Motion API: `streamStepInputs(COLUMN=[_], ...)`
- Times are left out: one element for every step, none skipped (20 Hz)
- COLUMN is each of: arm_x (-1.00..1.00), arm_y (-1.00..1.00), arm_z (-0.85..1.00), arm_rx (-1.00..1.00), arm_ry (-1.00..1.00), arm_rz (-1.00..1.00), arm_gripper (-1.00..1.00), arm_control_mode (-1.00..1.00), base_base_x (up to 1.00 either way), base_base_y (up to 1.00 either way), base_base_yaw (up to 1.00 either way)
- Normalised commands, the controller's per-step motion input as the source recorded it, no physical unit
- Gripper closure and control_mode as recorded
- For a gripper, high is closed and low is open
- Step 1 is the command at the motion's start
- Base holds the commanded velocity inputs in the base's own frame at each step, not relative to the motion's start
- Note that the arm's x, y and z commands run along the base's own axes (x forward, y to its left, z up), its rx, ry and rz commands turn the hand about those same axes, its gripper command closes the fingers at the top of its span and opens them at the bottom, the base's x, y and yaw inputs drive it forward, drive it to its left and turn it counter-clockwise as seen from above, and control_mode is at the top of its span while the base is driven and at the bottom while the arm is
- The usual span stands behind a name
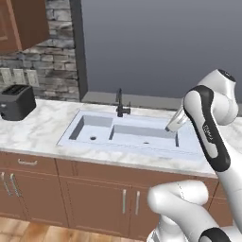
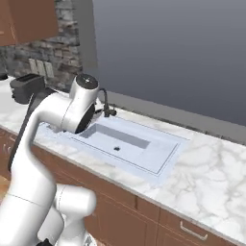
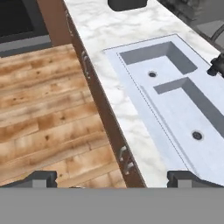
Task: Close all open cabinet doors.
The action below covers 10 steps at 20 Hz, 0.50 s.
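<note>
Left base view shows the cabinet doors (image 1: 97, 204) under the tabletop (image 1: 42, 130), all lying flush beneath the sink (image 1: 127, 134); no open one is in sight from here. An upper door (image 1: 21, 21) hangs top left above the toaster (image 1: 16, 101), and whether it is ajar I cannot tell. Hand view looks down along the tabletop edge, with bar handles (image 3: 126, 159) on the door fronts and wooden floor (image 3: 43, 113) beyond. The hand (image 3: 111, 177) is spread fully wide, holding nothing. An open door would likely be a stiff, hinged wooden panel, fairly light to swing; best pushed flat on its outer face near the handle edge, far from the hinge, rather than gripped.
</note>
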Motion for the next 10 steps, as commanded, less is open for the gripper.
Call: streamStepInputs(arm_x=[0.00,0.00,0.00,0.00,0.00,0.00,0.00,0.00,0.00,0.00], arm_y=[0.00,0.00,0.00,0.00,0.00,0.00,0.00,0.00,0.00,0.00], arm_z=[0.00,0.00,0.00,0.00,0.00,0.00,0.00,0.00,0.00,0.00], arm_rx=[0.00,0.00,0.00,0.00,0.00,0.00,0.00,0.00,0.00,0.00], arm_ry=[0.00,0.00,0.00,0.00,0.00,0.00,0.00,0.00,0.00,0.00], arm_rz=[0.00,0.00,0.00,0.00,0.00,0.00,0.00,0.00,0.00,0.00], arm_gripper=[-1.00,-1.00,-1.00,-1.00,-1.00,-1.00,-1.00,-1.00,-1.00,-1.00], arm_control_mode=[1.00,1.00,1.00,1.00,1.00,1.00,1.00,1.00,1.00,1.00], base_base_x=[0.00,0.00,0.00,0.00,0.03,0.02,0.05,0.07,0.07,0.13], base_base_y=[0.22,0.20,0.20,0.21,0.21,0.20,0.21,0.21,0.23,0.25], base_base_yaw=[0.66,0.65,0.64,0.64,0.63,0.63,0.60,0.57,0.56,0.53])
